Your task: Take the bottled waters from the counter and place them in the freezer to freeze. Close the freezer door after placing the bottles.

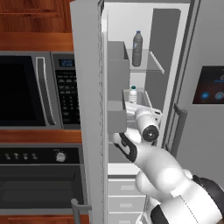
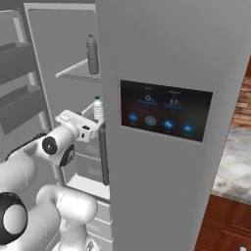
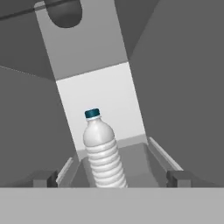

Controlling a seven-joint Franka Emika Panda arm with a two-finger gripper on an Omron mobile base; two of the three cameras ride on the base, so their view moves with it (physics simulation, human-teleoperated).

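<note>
Freezer (image 1: 175, 65): tall narrow compartment of a grey side-by-side fridge, white inside, standing open. A glass shelf (image 1: 151, 65) sits high up in it, a second ledge lies below, and grey drawers (image 1: 124, 194) are stacked at the bottom.

Freezer door (image 1: 89, 109): tall plain grey panel swung open to the left in the left base view, with grey bins (image 1: 117, 72) on its inner face.

Darker grey ribbed plastic bottle with a blue cap (image 1: 137, 48): upright on the glass shelf, near the front edge.

Clear-whitish ribbed plastic bottle with a blue cap (image 3: 103, 151): upright on the lower ledge inside the freezer. In the hand view it stands between the two dark fingertips (image 3: 177, 178), leaning slightly in that tilted view, with a gap on each side.

Two-finger gripper (image 3: 111, 179) on the white arm (image 1: 168, 175): reaching into the freezer at the level of the lower ledge, claw spread wide, holding nothing; the whitish bottle stands free between the fingers, touched by neither as far as the hand view shows.

Neighbouring grey fridge door with a dark dispenser screen (image 2: 164, 117): shut.

Black-fronted microwave (image 1: 33, 89) with an oven (image 1: 39, 183) under it: left of the open door, set in reddish-brown wood.

Grey-white veined marble counter (image 2: 235, 166): at the right edge of the right base view.
</note>
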